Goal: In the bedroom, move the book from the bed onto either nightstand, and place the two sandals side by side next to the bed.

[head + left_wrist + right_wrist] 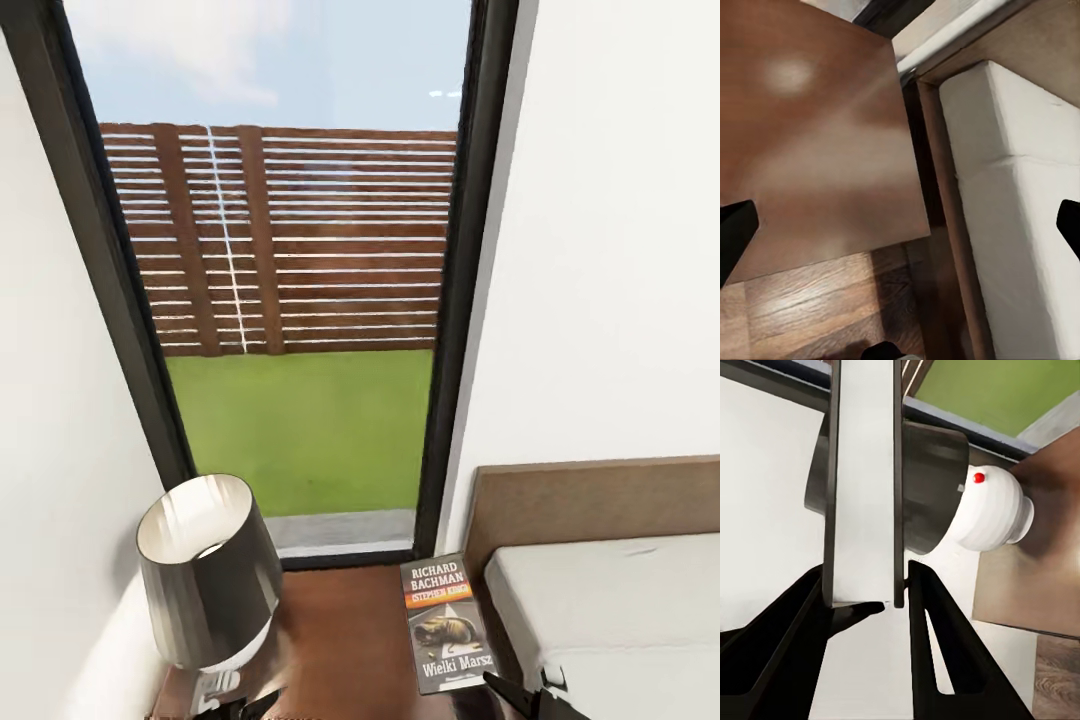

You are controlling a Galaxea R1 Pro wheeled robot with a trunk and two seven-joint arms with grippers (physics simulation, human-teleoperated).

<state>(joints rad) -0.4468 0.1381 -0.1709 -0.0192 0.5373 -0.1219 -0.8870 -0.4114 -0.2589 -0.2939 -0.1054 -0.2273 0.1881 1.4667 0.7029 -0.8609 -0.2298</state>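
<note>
The book, its dark cover reading "RICHARD BACHMAN" over an orange band, is over the right part of the nightstand, close to the bed. My right gripper is shut on the book's near end. In the right wrist view the book shows edge-on between the black fingers of that gripper. Whether the book rests on the wood I cannot tell. My left gripper is open above the nightstand and the bed's mattress. The sandals are out of view.
A grey-shaded lamp with a white base stands on the nightstand's left part. Behind is a tall dark-framed window between white walls. The brown headboard rises at right. Wood-plank floor lies in front of the nightstand.
</note>
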